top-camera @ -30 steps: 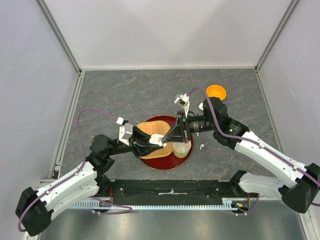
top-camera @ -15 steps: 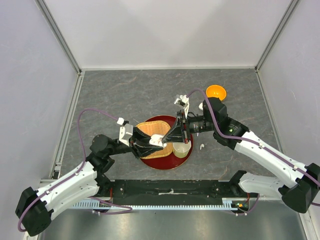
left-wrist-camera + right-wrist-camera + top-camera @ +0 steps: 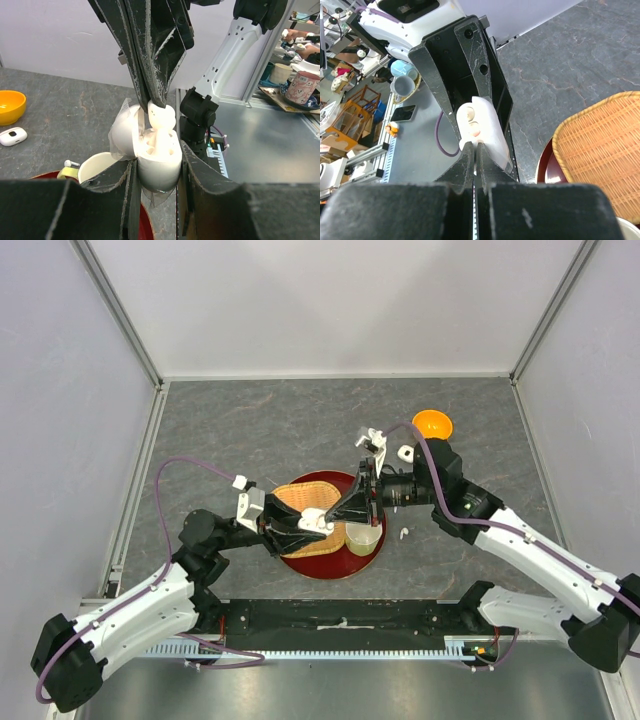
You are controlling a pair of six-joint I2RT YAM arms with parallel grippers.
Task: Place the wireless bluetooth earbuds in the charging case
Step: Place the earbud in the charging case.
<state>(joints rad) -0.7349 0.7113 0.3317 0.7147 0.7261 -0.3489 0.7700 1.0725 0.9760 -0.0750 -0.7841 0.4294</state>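
Observation:
My left gripper (image 3: pixel 157 172) is shut on the white charging case (image 3: pixel 159 155), which sits upright between its black fingers with the lid (image 3: pixel 124 136) hinged open to the left. From above, my right gripper (image 3: pixel 156 102) comes down shut on a small white earbud (image 3: pixel 163 119) that stands in the case's opening. In the right wrist view the right gripper (image 3: pixel 476 147) meets the case (image 3: pixel 485 122) at its rim. Both grippers meet over the red plate (image 3: pixel 320 565) in the top view. Another earbud (image 3: pixel 403 534) lies on the table right of the plate.
A cream cup (image 3: pixel 363 537) and a wicker basket (image 3: pixel 300 498) sit on the red plate. An orange bowl (image 3: pixel 432 423) stands at the back right, with a second white case (image 3: pixel 12 136) near it. A loose earbud (image 3: pixel 71 163) lies beside the cup.
The right arm's wrist has shifted slightly to the right. Both grippers stay shut at the case over the plate.

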